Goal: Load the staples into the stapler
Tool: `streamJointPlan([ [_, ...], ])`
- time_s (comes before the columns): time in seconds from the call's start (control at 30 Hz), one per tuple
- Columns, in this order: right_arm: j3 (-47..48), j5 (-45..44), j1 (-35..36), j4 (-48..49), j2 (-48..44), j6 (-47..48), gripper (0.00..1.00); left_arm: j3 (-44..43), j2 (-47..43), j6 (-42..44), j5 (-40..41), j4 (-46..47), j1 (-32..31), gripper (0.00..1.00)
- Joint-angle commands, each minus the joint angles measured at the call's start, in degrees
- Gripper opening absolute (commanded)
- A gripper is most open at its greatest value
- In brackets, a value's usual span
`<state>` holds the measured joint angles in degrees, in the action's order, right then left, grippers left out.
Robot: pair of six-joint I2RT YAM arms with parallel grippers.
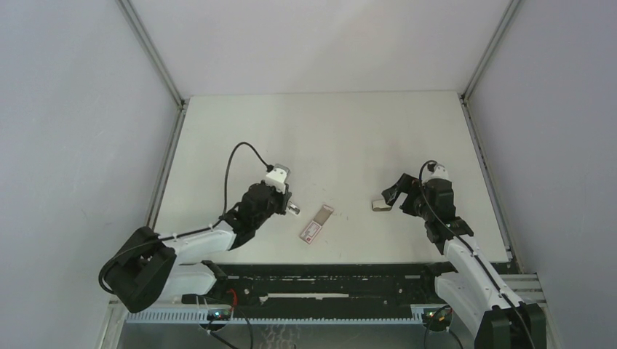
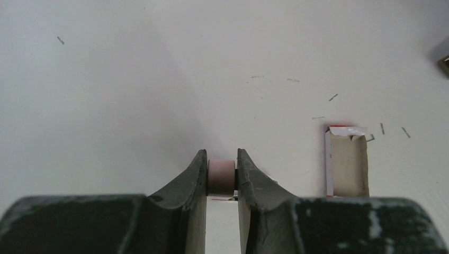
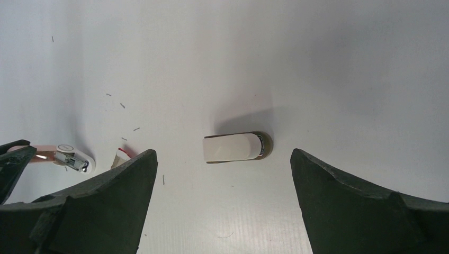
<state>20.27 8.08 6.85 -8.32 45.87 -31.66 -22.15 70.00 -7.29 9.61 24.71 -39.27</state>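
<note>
The staples box [image 1: 315, 224], white with red print, lies on the table between the arms. Its open tray [image 2: 347, 164] shows to the right in the left wrist view, and a corner [image 3: 120, 154] shows in the right wrist view. My left gripper [image 1: 289, 206] [image 2: 221, 152] is shut on the tiny stapler [image 1: 296, 211] [image 2: 221, 177], which looks pinkish with a silver metal end [image 3: 69, 159]. It is held just left of the box. My right gripper [image 1: 389, 198] [image 3: 223, 152] is wide open and empty.
A small white-topped piece with an olive-brown base [image 3: 236, 147] [image 1: 380, 205] lies on the table just beyond my right fingertips. Loose single staples [image 2: 333, 97] [image 3: 122, 105] are scattered on the white table around the box. Grey walls stand close on both sides.
</note>
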Motion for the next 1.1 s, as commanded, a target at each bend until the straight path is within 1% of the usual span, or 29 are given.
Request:
streamJointPlan([
  [0.0,-0.15,0.64,-0.17,3.11,-0.14,0.59,0.95,-2.12,2.10,0.99,11.34,-2.81,-4.15,0.10],
  [0.1,-0.15,0.61,-0.14,2.98,-0.20,0.69,0.95,-3.98,4.68,-0.04,16.26,-5.75,-7.12,0.11],
  [0.23,-0.15,0.42,-0.17,2.78,-0.42,0.72,0.95,-7.67,8.96,-2.09,23.45,-11.98,-11.08,0.11],
  [0.3,-0.18,0.44,-0.16,2.69,-0.48,0.72,0.95,-9.70,10.71,-2.61,26.26,-14.61,-13.32,0.13],
  [0.4,-0.20,0.31,-0.17,2.69,-0.43,0.80,0.94,-12.94,12.56,-3.70,29.86,-19.48,-15.94,0.20],
  [0.5,-0.22,0.36,-0.16,2.77,-0.36,0.72,0.94,-16.06,14.11,-4.80,31.42,-23.76,-17.75,0.27],
  [0.57,-0.22,0.38,-0.17,2.78,-0.42,0.69,0.94,-18.07,14.82,-5.75,31.90,-26.73,-18.62,0.33],
  [0.63,-0.15,0.42,-0.16,2.78,-0.43,0.65,0.94,-19.65,14.78,-6.61,31.53,-29.28,-19.29,0.44],
  [0.73,-0.20,0.53,-0.17,2.86,-0.43,0.70,0.94,-21.16,13.17,-7.61,29.77,-31.99,-20.03,0.57],
  [0.8,-0.16,0.69,-0.12,2.87,-0.43,0.66,0.94,-21.50,11.20,-8.26,27.63,-33.06,-20.11,0.62],
  [0.9,-0.20,0.85,-0.17,2.95,-0.51,0.66,0.94,-21.43,7.00,-8.48,23.34,-34.05,-20.15,0.68],
  [1.07,-0.17,1.30,-0.17,3.02,-0.69,0.61,0.94,-19.84,0.86,-6.62,15.17,-32.17,-19.36,0.82],
])
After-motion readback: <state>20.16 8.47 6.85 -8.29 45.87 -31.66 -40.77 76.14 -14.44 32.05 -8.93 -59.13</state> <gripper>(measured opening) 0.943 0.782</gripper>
